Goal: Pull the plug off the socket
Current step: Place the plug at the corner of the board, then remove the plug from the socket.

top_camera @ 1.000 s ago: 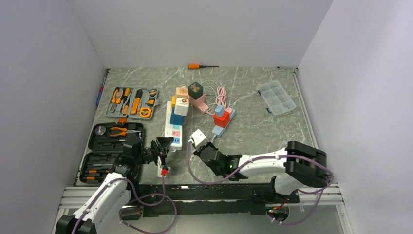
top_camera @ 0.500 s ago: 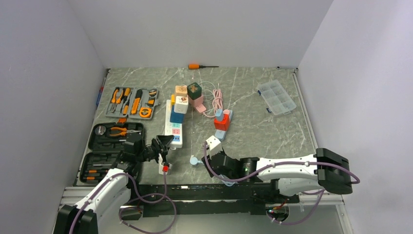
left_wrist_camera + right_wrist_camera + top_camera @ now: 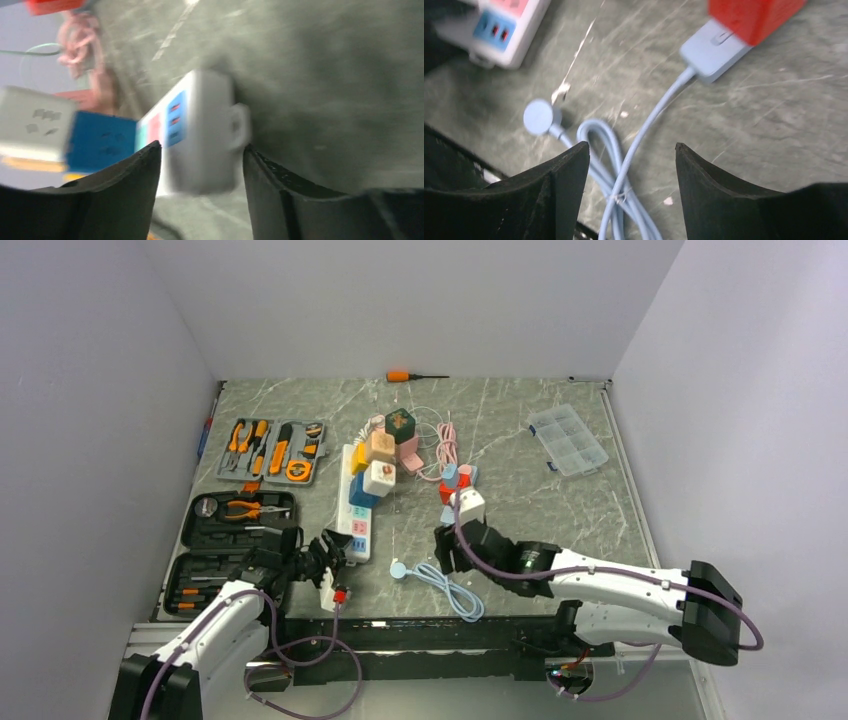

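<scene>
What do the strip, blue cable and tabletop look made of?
Strip: white moulded plastic, smooth shell with rounded edges and coloured outlet panels.
Cable: pale blue rubbery or PVC jacket, matte, lying in soft loops.
Tabletop: grey-green marble look with white veins; stone or printed laminate, cannot tell.

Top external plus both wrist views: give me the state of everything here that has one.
white power strip: lying flat, cube plugs seated in it.
left gripper: open around the strip's near end.
right gripper: open, empty.
light blue cable: slack, round end plugged into nothing.
red adapter: seated in the small blue strip.
black tool case: open.
</scene>
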`<action>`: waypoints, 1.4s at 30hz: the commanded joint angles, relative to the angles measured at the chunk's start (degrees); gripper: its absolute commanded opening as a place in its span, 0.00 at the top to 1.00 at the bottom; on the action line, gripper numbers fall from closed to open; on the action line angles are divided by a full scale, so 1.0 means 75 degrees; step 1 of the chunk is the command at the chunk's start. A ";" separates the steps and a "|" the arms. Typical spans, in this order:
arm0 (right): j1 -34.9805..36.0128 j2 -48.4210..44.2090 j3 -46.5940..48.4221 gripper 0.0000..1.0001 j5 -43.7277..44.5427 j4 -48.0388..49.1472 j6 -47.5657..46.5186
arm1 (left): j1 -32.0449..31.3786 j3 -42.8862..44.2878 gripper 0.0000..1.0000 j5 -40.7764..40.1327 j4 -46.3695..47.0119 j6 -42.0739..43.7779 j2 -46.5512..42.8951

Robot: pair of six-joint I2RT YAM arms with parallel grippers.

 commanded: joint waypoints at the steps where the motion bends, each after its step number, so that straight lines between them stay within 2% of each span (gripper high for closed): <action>1: -0.0715 -0.0367 0.0466 0.34 -0.0384 0.0186 0.0228 | 0.0005 0.0058 0.31 -0.0272 -0.2186 0.0209 0.0135; 2: -0.0765 -0.0329 0.0546 0.34 -0.0358 0.0190 0.0206 | 0.0009 0.0096 0.26 -0.0328 -0.2307 0.0155 0.0122; 4: -0.0861 -0.0180 0.0713 0.34 -0.0290 0.0109 0.0190 | -0.0002 0.0238 0.04 -0.0386 -0.2550 -0.0218 0.0084; 5: -0.0905 -0.0080 0.0776 0.34 -0.0279 0.0063 0.0174 | -0.0007 0.0325 0.01 -0.0384 -0.2665 -0.0385 0.0062; 11: -0.1317 0.0361 0.0981 0.34 -0.0366 -0.0149 0.0262 | -0.0001 0.0820 0.01 -0.0300 -0.2995 -0.1948 -0.0300; 17: -0.1861 0.0305 0.1064 0.34 -0.0312 -0.0216 0.0312 | 0.0002 0.1838 0.03 -0.0392 -0.3041 -0.5205 0.0187; 20: -0.2129 0.0245 0.1078 0.34 -0.0344 -0.0216 0.0394 | -0.0005 0.2190 0.03 -0.0375 -0.2927 -0.6486 0.0296; 23: -0.2331 0.0204 0.1103 0.33 -0.0384 -0.0270 0.0453 | -0.0056 0.2678 0.02 -0.0328 -0.3487 -0.7146 0.0749; 25: -0.2471 0.0134 0.1073 0.33 -0.0443 -0.0262 0.0479 | -0.0161 0.2777 0.04 -0.0525 -0.3767 -0.7170 0.0891; 32: -0.2991 -0.0327 0.0943 0.31 -0.0602 -0.0323 0.0579 | -0.0622 0.3270 0.06 -0.1096 -0.3847 -0.7969 0.1875; 35: -0.3200 -0.0455 0.0880 0.31 -0.0665 -0.0376 0.0681 | -0.0677 0.3976 0.11 -0.1356 -0.4013 -0.8860 0.3244; 37: -0.3296 -0.0509 0.0799 0.31 -0.0730 -0.0357 0.0785 | -0.0697 0.4774 0.17 -0.1533 -0.4612 -0.9057 0.4484; 39: -0.3353 -0.0555 0.0740 0.30 -0.0809 -0.0333 0.0862 | -0.0684 0.5634 0.18 -0.1653 -0.5094 -0.9488 0.5270; 41: -0.3389 -0.0567 0.0692 0.28 -0.0815 -0.0354 0.0881 | -0.0666 0.6034 0.14 -0.1198 -0.5215 -0.9564 0.5171; 42: -0.3424 -0.0569 0.0658 0.27 -0.0816 -0.0357 0.0887 | -0.0674 0.5963 0.13 -0.0805 -0.4817 -0.9599 0.4781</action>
